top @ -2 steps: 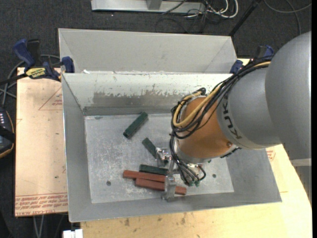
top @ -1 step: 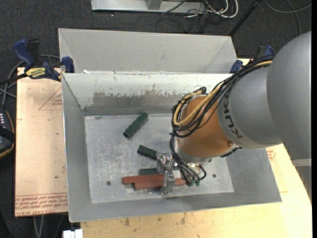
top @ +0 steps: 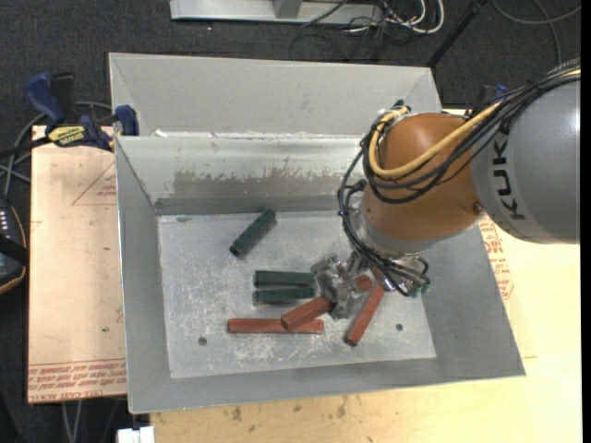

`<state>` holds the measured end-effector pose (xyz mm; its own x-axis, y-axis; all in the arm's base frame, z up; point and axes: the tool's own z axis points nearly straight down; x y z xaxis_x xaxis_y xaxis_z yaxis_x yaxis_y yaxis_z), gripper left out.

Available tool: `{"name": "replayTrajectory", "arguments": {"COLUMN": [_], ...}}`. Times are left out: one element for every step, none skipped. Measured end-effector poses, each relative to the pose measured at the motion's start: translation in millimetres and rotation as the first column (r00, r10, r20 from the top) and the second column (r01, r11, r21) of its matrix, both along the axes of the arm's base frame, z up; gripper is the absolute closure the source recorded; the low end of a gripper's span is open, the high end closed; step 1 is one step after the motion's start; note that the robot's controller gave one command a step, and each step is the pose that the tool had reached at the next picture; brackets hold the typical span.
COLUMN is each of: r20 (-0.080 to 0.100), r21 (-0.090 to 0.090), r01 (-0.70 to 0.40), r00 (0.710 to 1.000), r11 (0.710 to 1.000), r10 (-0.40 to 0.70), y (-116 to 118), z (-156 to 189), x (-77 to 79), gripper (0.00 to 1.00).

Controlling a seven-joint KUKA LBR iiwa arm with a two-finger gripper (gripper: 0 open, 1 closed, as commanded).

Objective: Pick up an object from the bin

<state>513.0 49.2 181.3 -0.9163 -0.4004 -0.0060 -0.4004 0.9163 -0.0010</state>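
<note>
Nearest the camera lie three red-brown round sticks. The long red-brown stick lies flat, well off to the gripper's view-left, with its long axis running left to right across the floor of the grey metal bin. The slanted red-brown stick meets that one's right end and slants, its far end pointing up and to the right and showing on the gripper's view-right side. The steep red-brown stick lies on the gripper's view-right side. Its long axis climbs from near-left to far-right, and its far end also comes up just beside the gripper.

The gripper sits low over the bin floor, over the middle of the slanted stick, with the steep stick to its view-right. Whether it is open or closed on anything cannot be told, because its metal parts are crowded in among the stick ends.

Just view-left of the gripper lie two dark green sticks side by side and parallel — the nearer green stick and the farther green stick. Both have their long axes left to right and their right ends toward the gripper.

Farther back and well apart from the gripper on its view-left, a dark green cylinder lies slanted, its far end pointing up and to the right.

Above the gripper bulges the orange wrist cover, looped with cables.
</note>
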Motion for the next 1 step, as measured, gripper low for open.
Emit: {"name": "replayTrajectory", "arguments": {"r20": [0.001], "r21": [0.001], "r01": [-0.018], "r00": [1.000], "r11": [1.000], "r10": [0.018], "y": [11.4], "z": [38.4], "x": [9.8], "gripper": [1.00]}}
